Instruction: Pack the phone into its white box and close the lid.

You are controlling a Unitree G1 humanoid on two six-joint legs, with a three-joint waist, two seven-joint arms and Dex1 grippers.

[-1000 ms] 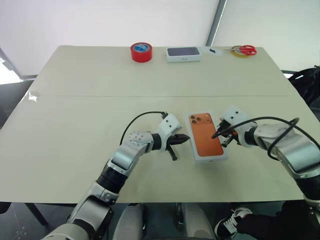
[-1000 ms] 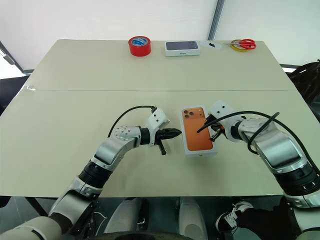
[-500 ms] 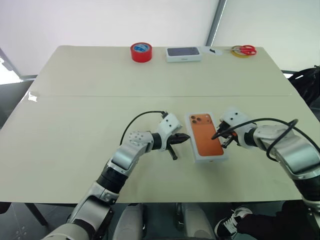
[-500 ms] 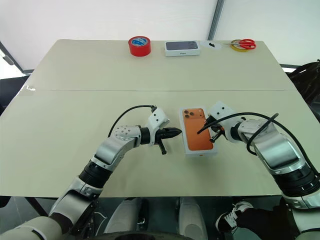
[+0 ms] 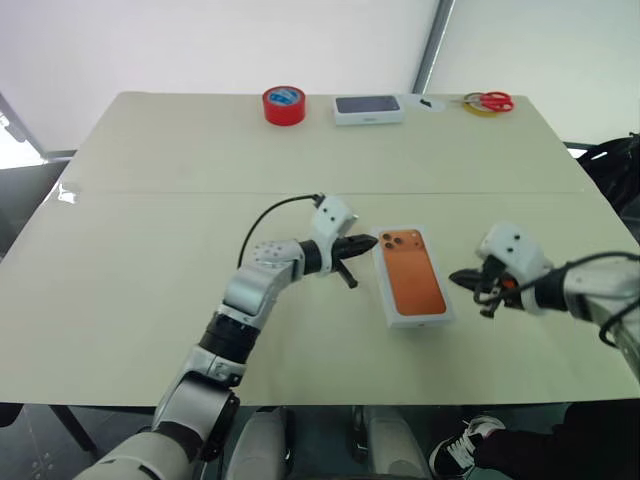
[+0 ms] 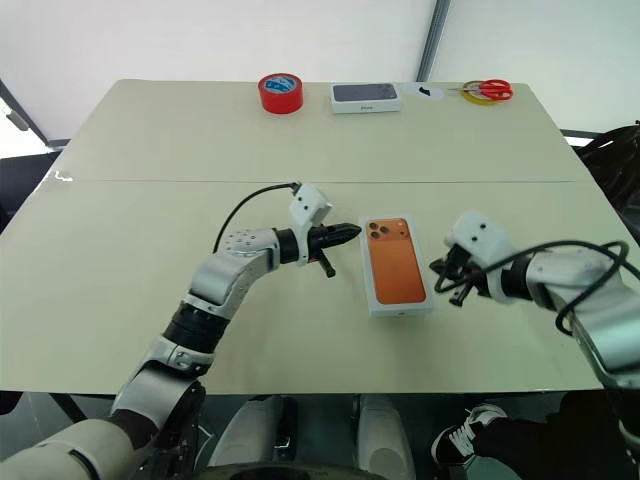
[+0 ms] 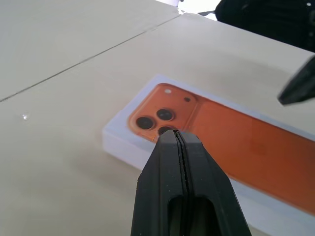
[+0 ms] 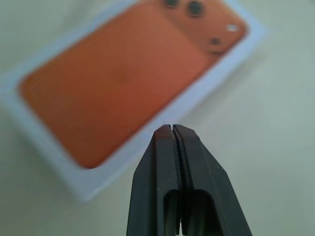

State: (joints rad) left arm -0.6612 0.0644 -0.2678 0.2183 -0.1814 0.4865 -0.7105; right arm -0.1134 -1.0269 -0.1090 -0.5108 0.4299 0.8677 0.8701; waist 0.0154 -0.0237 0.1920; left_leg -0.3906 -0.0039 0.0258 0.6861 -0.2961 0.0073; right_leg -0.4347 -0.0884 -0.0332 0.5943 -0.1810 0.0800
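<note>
The lid [image 5: 410,278], white-rimmed with an orange phone picture on top, lies flat over the white box near the table's front middle. The box's tray and the phone are hidden beneath it. My left gripper [image 5: 371,241] is shut, its tip just above the lid's far left corner beside the pictured lenses [image 7: 157,120]. In its wrist view the shut left gripper [image 7: 178,133] overlaps the lid [image 7: 236,142]. My right gripper [image 5: 455,276] is shut and empty, a short gap right of the lid. From the right wrist, that gripper [image 8: 171,129] points at the lid [image 8: 123,73].
At the table's far edge stand a red tape roll [image 5: 283,104], another white box with a dark top [image 5: 368,108] and red-handled scissors [image 5: 490,99] on a yellow ring. A seam crosses the table [image 5: 150,192] behind the arms.
My right gripper drew back from the lid's right edge to the right. My left gripper rose and moved forward to the lid's far left corner. The lid stayed put.
</note>
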